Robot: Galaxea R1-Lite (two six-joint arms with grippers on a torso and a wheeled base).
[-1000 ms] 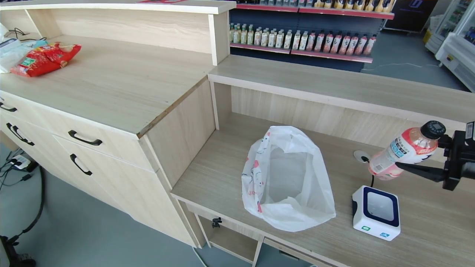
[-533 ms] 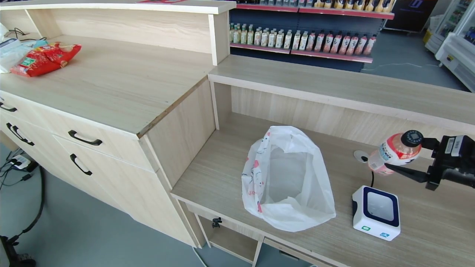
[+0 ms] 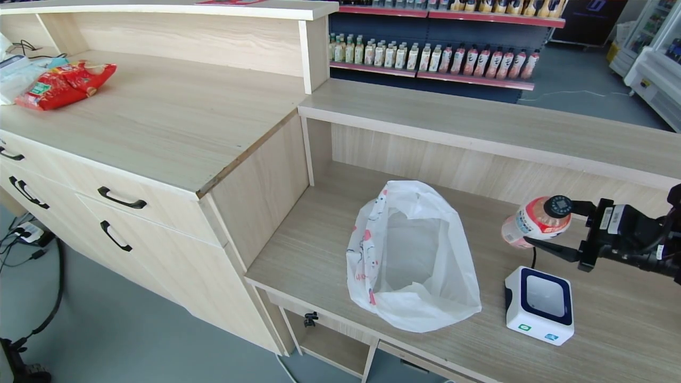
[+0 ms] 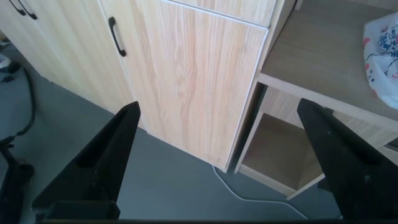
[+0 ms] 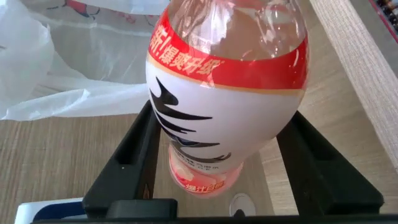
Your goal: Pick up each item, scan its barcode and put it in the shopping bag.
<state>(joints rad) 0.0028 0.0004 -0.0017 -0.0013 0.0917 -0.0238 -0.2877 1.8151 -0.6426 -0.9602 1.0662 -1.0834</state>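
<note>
- The left gripper is hanging low in front of the pale wooden cabinet doors, above the grey floor. Its two black fingers are standing wide apart with nothing between them.
- A white box-shaped barcode scanner with a dark blue-framed window is sitting near the front edge of the light wood lower counter.
- A white, translucent plastic shopping bag with red print is slumping on that counter to the scanner's left. Its mouth is gaping upward and looks empty.
- The right gripper is holding a pink-and-white labelled plastic bottle with a black cap in the air, beyond the scanner and to the right of the bag. Its fingers are clamping the bottle's body from both sides, and the bottle is tilting with its cap up.
- Judging by this, the bottle is between scanning and bagging, though whether its barcode has registered is not showing.
- If it has, the next move is calling for carrying the bottle left over the bag's mouth, lowering it inside, then parting the fingers. The limp rim could be folding shut.
- Farther off, a red crinkled snack packet is waiting on the raised counter at far left.
</note>
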